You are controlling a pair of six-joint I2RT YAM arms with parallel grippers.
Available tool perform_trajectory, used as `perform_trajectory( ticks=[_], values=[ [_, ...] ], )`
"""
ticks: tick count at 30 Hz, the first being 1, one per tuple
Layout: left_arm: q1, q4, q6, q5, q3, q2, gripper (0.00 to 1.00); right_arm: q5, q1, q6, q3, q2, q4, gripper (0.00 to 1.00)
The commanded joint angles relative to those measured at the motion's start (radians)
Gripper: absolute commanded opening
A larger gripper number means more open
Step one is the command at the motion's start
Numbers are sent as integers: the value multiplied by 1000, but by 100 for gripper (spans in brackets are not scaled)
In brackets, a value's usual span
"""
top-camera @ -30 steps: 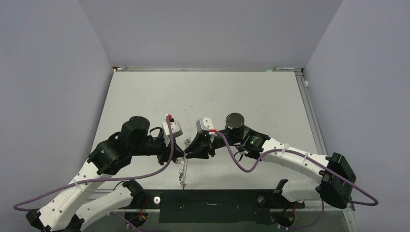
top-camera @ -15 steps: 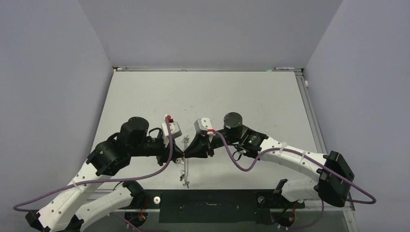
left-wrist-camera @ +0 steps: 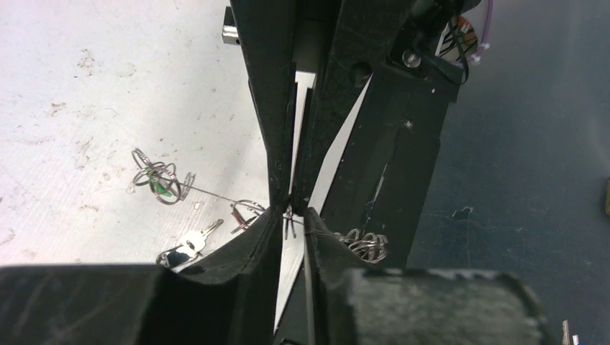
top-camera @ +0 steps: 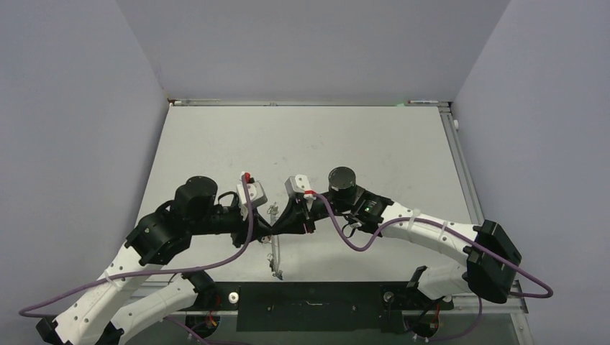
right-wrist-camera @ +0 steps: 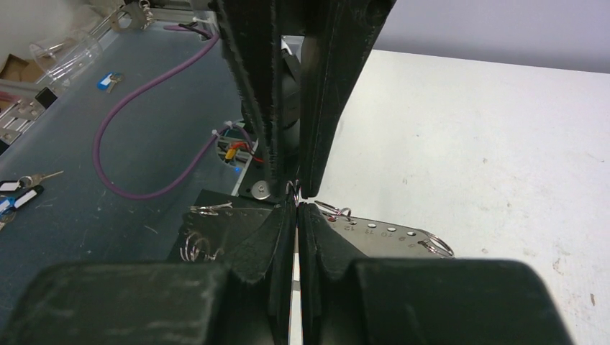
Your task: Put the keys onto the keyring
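Observation:
The keyring (top-camera: 275,253) is a flat metal strip running from the two meeting grippers toward the table's near edge. My left gripper (top-camera: 267,228) and right gripper (top-camera: 280,228) stand tip to tip on it, the right one shut, the left one starting to open. In the left wrist view, the keyring's strip (left-wrist-camera: 216,195) leads from a green-tagged ring (left-wrist-camera: 164,185) above the table to my left gripper (left-wrist-camera: 293,213). A silver key (left-wrist-camera: 193,243) lies just below. In the right wrist view, my right gripper (right-wrist-camera: 296,206) pinches at the same spot. What sits between the pads is too small to make out.
The keyring's numbered metal strip with holes (right-wrist-camera: 388,233) lies under the right fingers, with a small ring (right-wrist-camera: 437,246) at its end. Coiled rings (right-wrist-camera: 190,246) hang from the strip's end above the black base plate (top-camera: 316,305). Purple cables (top-camera: 237,251) loop off both wrists.
The right gripper has closed its jaws at the meeting point. Both arms have drifted slightly left and back, and the strip's near end has swung a little.

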Motion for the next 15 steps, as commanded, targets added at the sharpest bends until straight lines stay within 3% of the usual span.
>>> perform_trajectory(
  ticks=[1,5,7,15],
  values=[
    [-1,89,-11,-5,8,-22,26,33,16,28,-13,-28,128,5],
    [0,99,-32,-9,22,-47,52,109,13,60,-61,-67,191,5],
    [0,118,-62,-17,25,-73,58,134,11,98,-96,-94,278,5],
    [0,351,-112,5,-101,-235,60,214,-3,211,-196,-170,525,5]
  ],
)
